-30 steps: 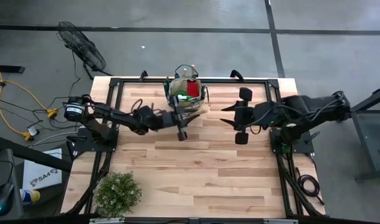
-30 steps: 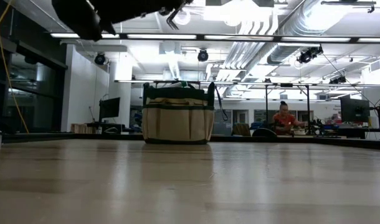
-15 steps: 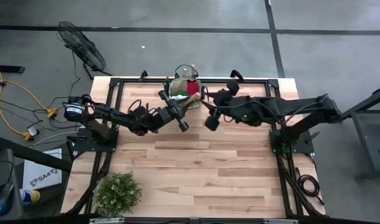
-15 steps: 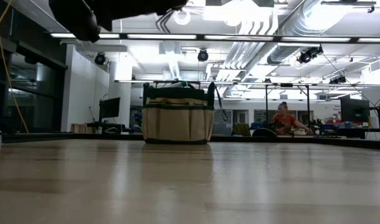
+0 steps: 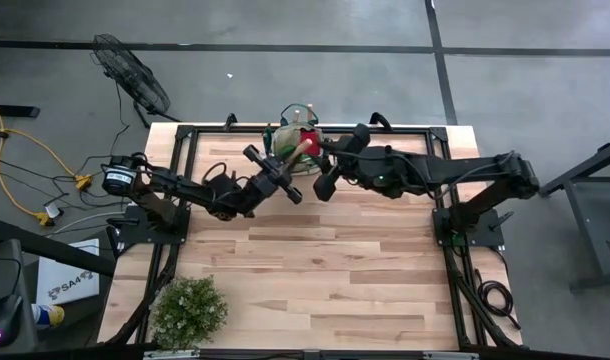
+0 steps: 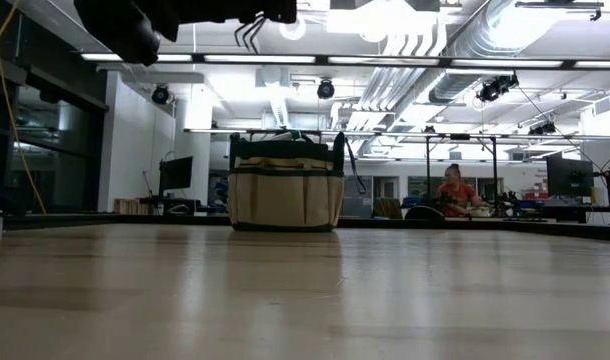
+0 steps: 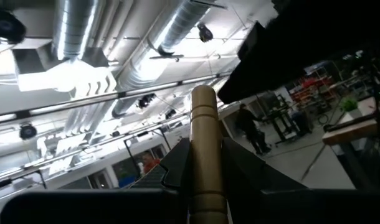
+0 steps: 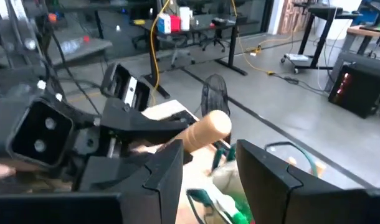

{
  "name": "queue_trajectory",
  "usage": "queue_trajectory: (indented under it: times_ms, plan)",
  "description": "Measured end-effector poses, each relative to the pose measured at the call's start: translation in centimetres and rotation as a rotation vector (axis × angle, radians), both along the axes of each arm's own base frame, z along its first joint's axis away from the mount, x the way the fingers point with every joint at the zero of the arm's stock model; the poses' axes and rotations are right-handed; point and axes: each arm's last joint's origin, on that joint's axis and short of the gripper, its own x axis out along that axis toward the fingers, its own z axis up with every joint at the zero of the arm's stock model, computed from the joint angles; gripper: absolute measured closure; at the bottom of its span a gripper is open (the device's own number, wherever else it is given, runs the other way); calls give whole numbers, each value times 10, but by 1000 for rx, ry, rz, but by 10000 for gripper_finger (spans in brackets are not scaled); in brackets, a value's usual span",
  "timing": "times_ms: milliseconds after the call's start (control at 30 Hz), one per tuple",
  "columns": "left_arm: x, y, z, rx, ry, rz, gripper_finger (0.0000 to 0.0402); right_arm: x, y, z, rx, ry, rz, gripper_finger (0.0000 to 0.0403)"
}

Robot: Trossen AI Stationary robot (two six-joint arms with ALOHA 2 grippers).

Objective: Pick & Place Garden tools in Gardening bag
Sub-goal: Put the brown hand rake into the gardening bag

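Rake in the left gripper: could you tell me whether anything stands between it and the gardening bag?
Partly. The left gripper holds the rake with its handle pointing towards the bag. The right gripper, fingers apart, hangs right at the handle's end above the bag. Nothing else visible intervenes.

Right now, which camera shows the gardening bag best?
The low view: the gardening bag stands whole, side-on and unblocked. The high view shows only its open top between the arms; the right wrist view glimpses its contents; the left wrist view misses it.
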Motion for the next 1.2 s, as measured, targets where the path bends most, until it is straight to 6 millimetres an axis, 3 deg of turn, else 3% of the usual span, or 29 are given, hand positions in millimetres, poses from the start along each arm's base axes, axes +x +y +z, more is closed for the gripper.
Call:
queue_trajectory:
  times_ms: [433,1200]
  plan:
    - [-2,0,2,1,-24,5,340,17,-10,0,57,-136,2,263]
    - [-2,0,3,17,-33,-15,340,31,-10,-11,90,-138,44,263]
